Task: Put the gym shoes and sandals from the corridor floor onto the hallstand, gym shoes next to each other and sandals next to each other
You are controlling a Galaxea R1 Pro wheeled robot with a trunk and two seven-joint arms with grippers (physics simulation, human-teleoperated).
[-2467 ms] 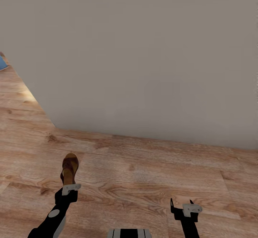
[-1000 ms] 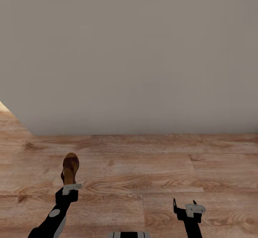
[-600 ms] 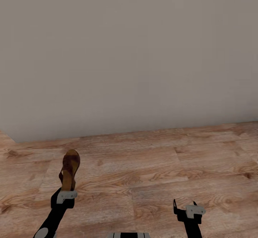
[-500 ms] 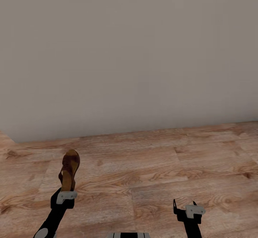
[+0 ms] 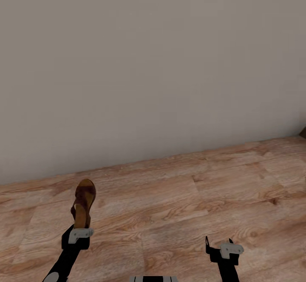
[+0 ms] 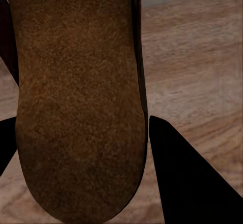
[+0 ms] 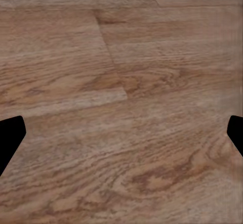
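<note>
One sandal (image 5: 83,203) held clear of the floor (image 5: 170,205) in the left gripper (image 5: 80,230), clamped at the heel end with the toe pointing forward toward the plain wall (image 5: 153,69). Confirmed from the left wrist: sole (image 6: 76,107) lying between the two dark fingers (image 6: 187,178), grainy tan surface facing the camera. Right gripper (image 5: 217,244) spread wide and carrying nothing, fingertips far apart over bare planks (image 7: 121,102) in its wrist view. Rack and sneakers not sighted here. Small dark object at the right edge (image 5: 303,132), too little visible to identify. Judged light, with a stiff sole that resists squeezing and softer woven straps likely to deform; sole edges near the heel assessed as the sound grip point, straps best avoided.
</note>
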